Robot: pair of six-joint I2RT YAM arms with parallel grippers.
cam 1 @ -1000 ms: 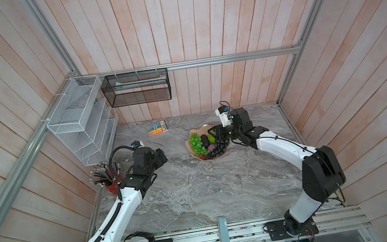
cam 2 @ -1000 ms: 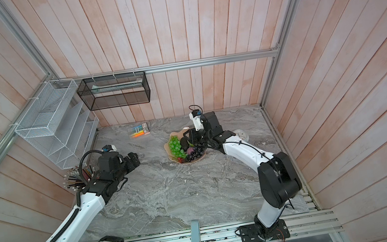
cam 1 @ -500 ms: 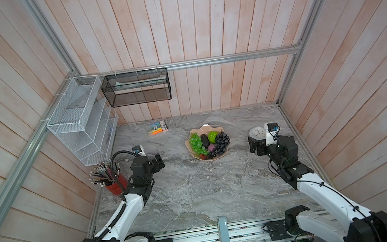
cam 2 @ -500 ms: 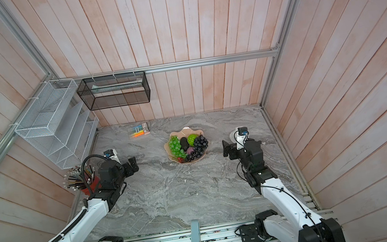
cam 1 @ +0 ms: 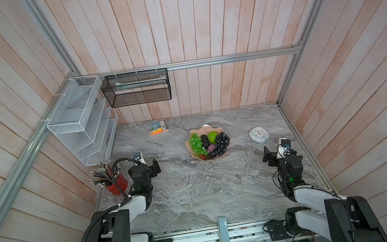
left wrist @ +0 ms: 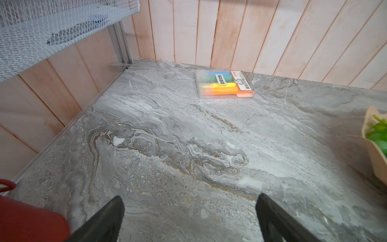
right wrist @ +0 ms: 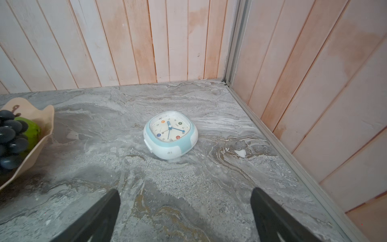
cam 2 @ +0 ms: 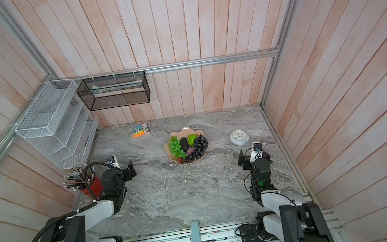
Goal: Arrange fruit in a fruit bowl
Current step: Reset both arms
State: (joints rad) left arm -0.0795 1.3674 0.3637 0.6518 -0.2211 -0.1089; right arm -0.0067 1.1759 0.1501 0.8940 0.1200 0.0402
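The peach fruit bowl [cam 1: 205,126] sits mid-table and holds all the fruit I can see: green grapes [cam 1: 195,143], a dark avocado [cam 1: 205,140], a lime-green ball [cam 1: 213,136], dark purple grapes [cam 1: 221,143], a small purple ball [cam 1: 211,148] and red cherries [cam 1: 203,156]. My left gripper [cam 1: 149,162] hovers open near the table's left edge, far from the bowl, with bare marble between its fingers [left wrist: 109,218]. My right gripper [cam 1: 275,152] is open and empty at the right side. Its wrist view shows the bowl's edge [right wrist: 41,130].
A small white-and-blue clock [right wrist: 170,134] lies just beyond the right gripper. A highlighter pack [left wrist: 225,83] lies by the back wall. A red pencil cup [cam 1: 116,185] stands beside the left arm. A white wire rack [cam 1: 79,122] and a black mesh basket [cam 1: 137,91] hang on the walls.
The right arm left the bowl, opened and drew back to the near right; the dark purple grapes stay in the bowl. The left arm pulled back a little toward its base.
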